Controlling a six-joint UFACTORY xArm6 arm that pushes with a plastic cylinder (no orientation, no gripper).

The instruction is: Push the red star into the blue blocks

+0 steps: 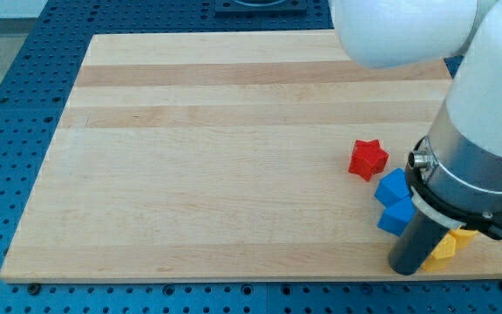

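No jaws, just my tip (pixel 405 269), lower right, beside yellow block (pixel 450 245). Risk: swinging round scatters blue wooden blocks (pixel 395 202) before red wooden star (pixel 368 159), nearly touching them.

Red star (pixel 368 159) just beside blue blocks (pixel 396 201), my tip (pixel 405 269) below.
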